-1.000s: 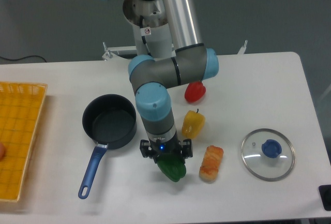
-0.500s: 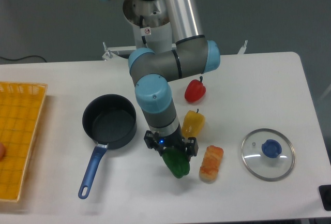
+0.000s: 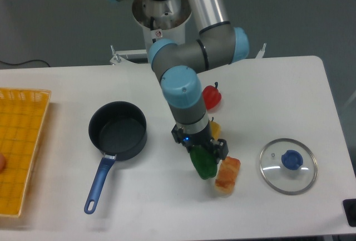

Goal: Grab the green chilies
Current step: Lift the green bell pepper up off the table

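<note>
Pepper's up and swinging right!

The gripper [image 3: 201,151] is clamped on the green chilies [image 3: 203,163], and over the last second arm and load have slid from beside the pan [image 3: 118,130] toward three o'clock. The pepper now hangs just at nine o'clock of the bread roll [image 3: 227,175], with the yellow pepper [image 3: 214,127] half hidden behind the wrist. It looks lifted off the worktop [image 3: 278,96], so the pick seems essentially made. Glossy, dark, lobed plastic in the grasp; the roll is crusty orange, the red pepper [image 3: 211,97] shiny, the lid [image 3: 288,166] clear glass with a blue knob, the pan matte.
</note>
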Controlling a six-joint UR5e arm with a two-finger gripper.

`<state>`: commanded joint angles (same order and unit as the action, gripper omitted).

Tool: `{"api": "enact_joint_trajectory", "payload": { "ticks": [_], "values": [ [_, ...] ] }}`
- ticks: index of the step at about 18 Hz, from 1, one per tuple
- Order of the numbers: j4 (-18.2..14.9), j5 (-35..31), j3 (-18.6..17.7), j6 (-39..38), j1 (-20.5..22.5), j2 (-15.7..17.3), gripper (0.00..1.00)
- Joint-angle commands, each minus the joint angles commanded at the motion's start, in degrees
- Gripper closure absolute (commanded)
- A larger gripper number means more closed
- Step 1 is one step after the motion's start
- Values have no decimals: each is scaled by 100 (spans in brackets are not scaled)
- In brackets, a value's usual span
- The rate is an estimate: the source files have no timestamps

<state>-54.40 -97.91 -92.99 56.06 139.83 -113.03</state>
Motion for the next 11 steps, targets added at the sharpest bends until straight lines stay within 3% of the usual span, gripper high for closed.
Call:
{"api": "enact_joint_trajectory", "payload": {
  "ticks": [8, 11],
  "values": [
    [-615, 9, 97, 801, 255, 167, 41],
    [-703, 17, 123, 863, 299, 176, 41]
  ]
}}
